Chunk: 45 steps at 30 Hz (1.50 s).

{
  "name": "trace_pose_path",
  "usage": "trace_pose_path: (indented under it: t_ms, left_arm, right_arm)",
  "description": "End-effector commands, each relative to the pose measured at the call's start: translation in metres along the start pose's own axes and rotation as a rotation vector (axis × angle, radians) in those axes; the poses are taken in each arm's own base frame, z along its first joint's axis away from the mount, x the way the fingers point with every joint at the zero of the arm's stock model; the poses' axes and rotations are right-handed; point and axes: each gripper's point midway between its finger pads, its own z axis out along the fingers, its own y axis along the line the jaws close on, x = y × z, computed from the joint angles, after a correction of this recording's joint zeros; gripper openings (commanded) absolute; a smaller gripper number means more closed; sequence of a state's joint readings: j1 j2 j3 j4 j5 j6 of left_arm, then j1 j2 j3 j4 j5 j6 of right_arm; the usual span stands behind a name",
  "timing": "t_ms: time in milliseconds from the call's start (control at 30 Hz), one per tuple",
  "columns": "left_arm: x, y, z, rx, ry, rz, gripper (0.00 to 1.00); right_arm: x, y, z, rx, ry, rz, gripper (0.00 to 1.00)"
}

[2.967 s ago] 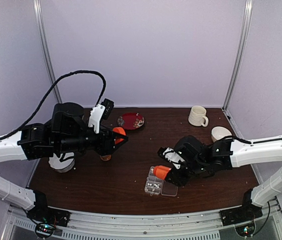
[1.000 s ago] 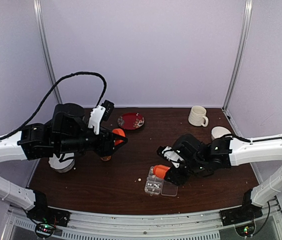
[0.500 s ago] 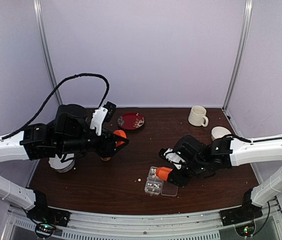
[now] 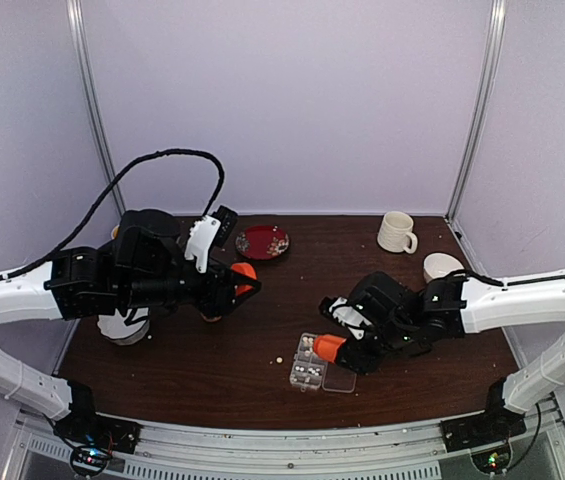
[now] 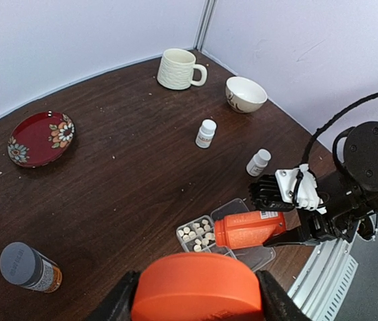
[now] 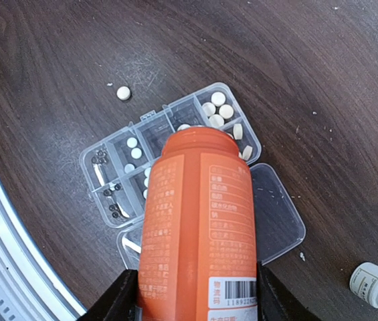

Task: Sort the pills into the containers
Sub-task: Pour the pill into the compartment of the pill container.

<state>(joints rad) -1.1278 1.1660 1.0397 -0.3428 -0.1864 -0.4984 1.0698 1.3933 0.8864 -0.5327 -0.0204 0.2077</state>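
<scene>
1. Grip: right pincer (image 6: 199, 294), jaws part-spread, clamps the orange bottle (image 6: 199, 214), tipped mouth-down over the organiser box (image 6: 108, 167). The left pincer (image 5: 199, 304) holds the orange cap (image 5: 199, 284) aloft.
2. Progress: pills (image 6: 219, 107) crowd one corner compartment and a few lie in others. Several compartments look unfilled. A stray pill (image 6: 123, 93) lies on the desk (image 6: 55, 53) just beside the box.
3. Room: the desk's near edge is close. A white bottle (image 6: 376, 286) stands past the open lid (image 6: 279, 214).

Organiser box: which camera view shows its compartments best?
The right wrist view: it looks down on the organiser box, showing dividers and pills, though the orange bottle covers its middle. The left wrist view shows it small, partly behind the bottle; top external, only a pale patch.
</scene>
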Motion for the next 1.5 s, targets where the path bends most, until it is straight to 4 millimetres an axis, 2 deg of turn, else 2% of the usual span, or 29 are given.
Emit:
trace_pose_path:
  t_ms: [0, 67, 167, 267, 367, 433, 467, 500, 600, 700, 833, 933, 1000, 1067, 1167, 1300, 1467]
  left_arm:
    - [-0.018, -0.009, -0.004, 0.029, -0.042, 0.000, 0.14]
    - [-0.018, -0.009, -0.004, 0.028, -0.041, -0.002, 0.14]
    - [-0.017, -0.009, -0.003, 0.029, -0.039, -0.002, 0.14]
    - [-0.017, -0.008, -0.003, 0.028, -0.038, -0.004, 0.14]
    - [-0.016, -0.009, -0.004, 0.029, -0.037, -0.004, 0.14]
    - [-0.016, -0.009, -0.004, 0.029, -0.037, -0.004, 0.14]
    - [-0.015, -0.008, -0.004, 0.027, -0.036, -0.004, 0.14]
    - [-0.015, -0.008, -0.004, 0.028, -0.036, -0.005, 0.14]
    - [-0.015, -0.007, -0.006, 0.027, -0.037, -0.005, 0.14]
    - [-0.015, -0.007, -0.007, 0.024, -0.037, -0.006, 0.14]
    - [-0.015, -0.007, -0.006, 0.025, -0.037, -0.005, 0.14]
    - [-0.015, -0.007, -0.005, 0.025, -0.036, -0.007, 0.14]
    - [-0.015, -0.008, -0.005, 0.026, -0.035, -0.007, 0.14]
    - [-0.015, -0.008, -0.005, 0.027, -0.033, -0.006, 0.14]
    - [-0.015, -0.008, -0.004, 0.026, -0.034, -0.008, 0.14]
    - [-0.016, -0.008, -0.004, 0.028, -0.033, -0.008, 0.14]
    - [-0.015, -0.008, -0.004, 0.028, -0.030, -0.009, 0.14]
  right_arm:
    - [-0.013, 0.002, -0.009, -0.021, -0.076, 0.019, 0.00]
    - [-0.008, -0.008, -0.007, 0.046, 0.003, 0.004, 0.00]
    - [-0.017, 0.006, -0.010, -0.041, -0.080, 0.023, 0.00]
    - [-0.013, 0.001, -0.005, -0.003, -0.032, 0.013, 0.00]
    - [-0.020, 0.011, -0.006, -0.063, -0.076, 0.023, 0.00]
    - [-0.017, 0.006, 0.000, -0.029, -0.055, 0.019, 0.00]
    - [-0.010, 0.000, 0.002, 0.014, 0.015, 0.004, 0.00]
    - [-0.014, 0.000, 0.002, 0.019, 0.018, -0.001, 0.00]
    - [-0.025, 0.008, -0.003, -0.042, -0.089, 0.025, 0.00]
    - [-0.019, -0.003, -0.002, 0.032, -0.012, 0.006, 0.00]
    - [-0.024, 0.006, -0.004, -0.031, -0.078, 0.021, 0.00]
    - [-0.018, 0.002, -0.002, 0.000, -0.013, 0.007, 0.00]
    - [-0.027, 0.007, -0.006, -0.036, -0.093, 0.023, 0.00]
    - [-0.017, 0.001, -0.003, 0.004, -0.030, 0.010, 0.00]
    - [-0.028, 0.004, -0.008, -0.012, -0.077, 0.014, 0.00]
    - [-0.017, 0.000, -0.002, 0.013, -0.023, 0.008, 0.00]
    - [-0.031, 0.003, -0.023, -0.064, -0.256, 0.046, 0.00]
